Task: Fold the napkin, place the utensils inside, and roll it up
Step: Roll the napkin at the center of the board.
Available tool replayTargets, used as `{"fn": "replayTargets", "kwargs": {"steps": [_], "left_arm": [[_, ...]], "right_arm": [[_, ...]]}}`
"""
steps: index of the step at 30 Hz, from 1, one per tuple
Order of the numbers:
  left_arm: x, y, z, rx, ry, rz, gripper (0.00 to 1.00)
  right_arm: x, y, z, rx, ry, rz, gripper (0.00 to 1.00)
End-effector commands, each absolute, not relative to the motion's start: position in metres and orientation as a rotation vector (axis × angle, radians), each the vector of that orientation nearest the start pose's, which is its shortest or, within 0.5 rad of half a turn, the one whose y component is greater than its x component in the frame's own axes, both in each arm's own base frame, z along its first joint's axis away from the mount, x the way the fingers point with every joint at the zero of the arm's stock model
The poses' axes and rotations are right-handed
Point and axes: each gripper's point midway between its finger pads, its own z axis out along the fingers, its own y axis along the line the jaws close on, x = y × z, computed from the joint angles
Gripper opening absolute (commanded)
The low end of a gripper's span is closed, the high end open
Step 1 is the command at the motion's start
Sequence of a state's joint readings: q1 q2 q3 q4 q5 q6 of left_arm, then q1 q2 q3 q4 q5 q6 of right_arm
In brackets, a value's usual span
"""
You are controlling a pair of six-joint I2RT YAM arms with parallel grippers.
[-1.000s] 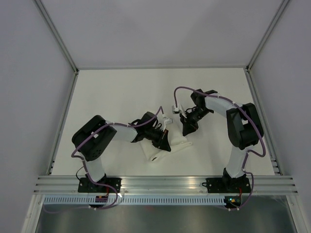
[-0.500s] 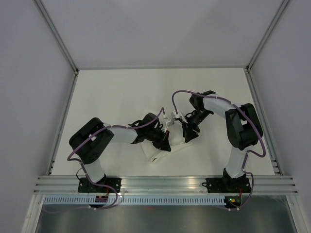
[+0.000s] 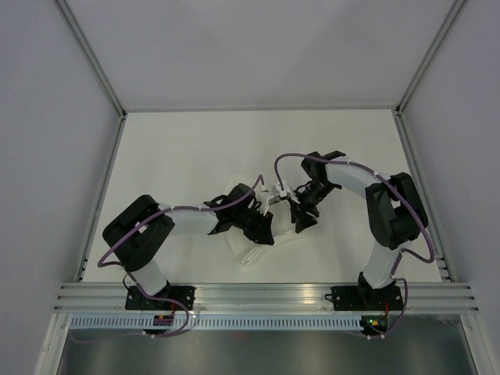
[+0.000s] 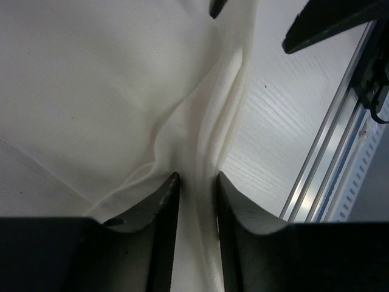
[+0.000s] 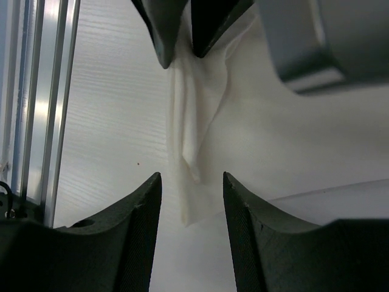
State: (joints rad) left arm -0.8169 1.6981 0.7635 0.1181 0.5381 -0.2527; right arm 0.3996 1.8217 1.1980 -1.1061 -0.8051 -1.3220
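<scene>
The white napkin (image 3: 251, 251) lies bunched and partly folded near the table's front middle. My left gripper (image 3: 264, 233) is opening around a raised fold of the napkin (image 4: 121, 91). The cloth lies loosely between its fingers (image 4: 167, 207). My right gripper (image 3: 299, 224) faces it from the right, open, with a hanging napkin corner (image 5: 194, 152) just ahead between its jaws, not gripped. The left gripper's fingertips (image 5: 167, 36) show at the top of the right wrist view, parted around that same fold. No utensils are in view.
An aluminium rail (image 3: 266, 293) runs along the table's near edge, close to the napkin; it also shows in the left wrist view (image 4: 340, 152) and the right wrist view (image 5: 30, 91). Grey walls enclose the off-white table (image 3: 195, 148) on three sides.
My right gripper has moved slightly toward the table's front. The left arm has shifted slightly left, its gripper now opening around the fold.
</scene>
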Motion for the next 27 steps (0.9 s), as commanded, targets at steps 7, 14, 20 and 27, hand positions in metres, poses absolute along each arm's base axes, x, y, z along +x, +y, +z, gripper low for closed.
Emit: {"fn": "replayTargets", "kwargs": {"steps": [7, 14, 20, 27], "left_arm": [[0.191, -0.345, 0.084, 0.890, 2.177, -1.136, 0.47], [0.203, -0.337, 0.068, 0.752, 2.289, -1.027, 0.23], [0.211, -0.321, 0.069, 0.618, 2.290, -0.941, 0.12], [0.227, -0.287, 0.063, 0.335, 2.327, -0.758, 0.09]], "right_arm": [[0.221, 0.199, 0.053, -1.988, 1.765, 1.016, 0.48], [0.240, 0.204, 0.041, -1.918, 1.851, 0.917, 0.36], [0.267, 0.213, 0.029, -1.835, 1.940, 0.869, 0.23], [0.266, 0.221, 0.034, -1.784, 1.927, 0.922, 0.17]]}}
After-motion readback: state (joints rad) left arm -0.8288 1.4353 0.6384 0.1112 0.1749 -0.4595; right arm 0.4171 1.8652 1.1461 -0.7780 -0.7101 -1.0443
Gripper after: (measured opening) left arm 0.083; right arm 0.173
